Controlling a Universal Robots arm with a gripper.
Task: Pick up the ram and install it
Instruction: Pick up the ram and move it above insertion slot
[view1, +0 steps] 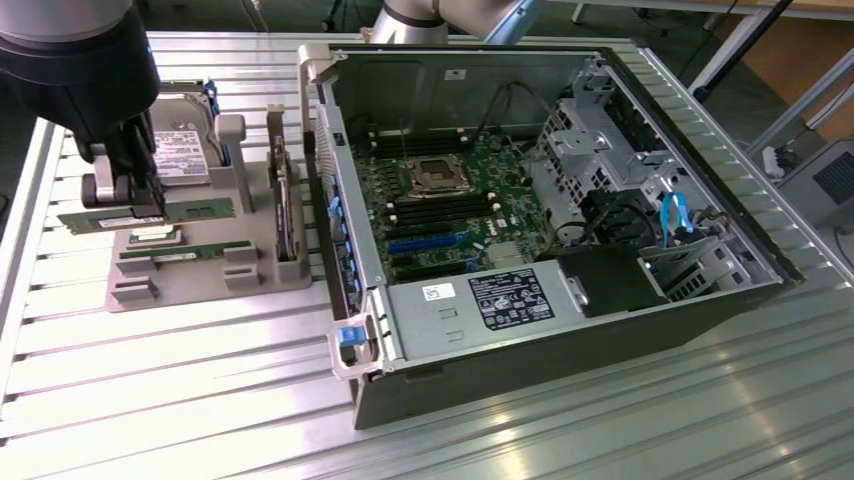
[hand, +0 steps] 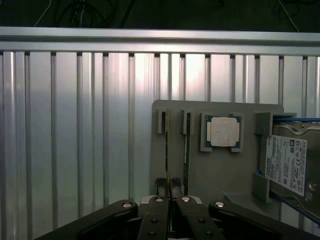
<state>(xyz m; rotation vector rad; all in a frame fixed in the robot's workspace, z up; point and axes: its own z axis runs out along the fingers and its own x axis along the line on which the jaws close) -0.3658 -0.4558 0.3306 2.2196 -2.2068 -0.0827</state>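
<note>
My gripper (view1: 134, 210) hangs over the grey parts holder (view1: 200, 285) at the exterior view's left. It is shut on the ram (view1: 187, 212), a long green stick held level by its middle and raised a little above the holder. In the wrist view the fingertips (hand: 159, 186) pinch that ram (hand: 167, 150), seen edge-on. A second green stick (view1: 187, 252) lies in the holder just in front of it and stands beside the held one (hand: 186, 150) in the wrist view.
The holder also carries a hard drive (view1: 180, 150), a dark expansion card (view1: 280, 210) on edge and a square silver processor (hand: 223, 132). To the exterior view's right lies the open computer case (view1: 694, 300) with its motherboard (view1: 454, 210) and power supply (view1: 514, 298).
</note>
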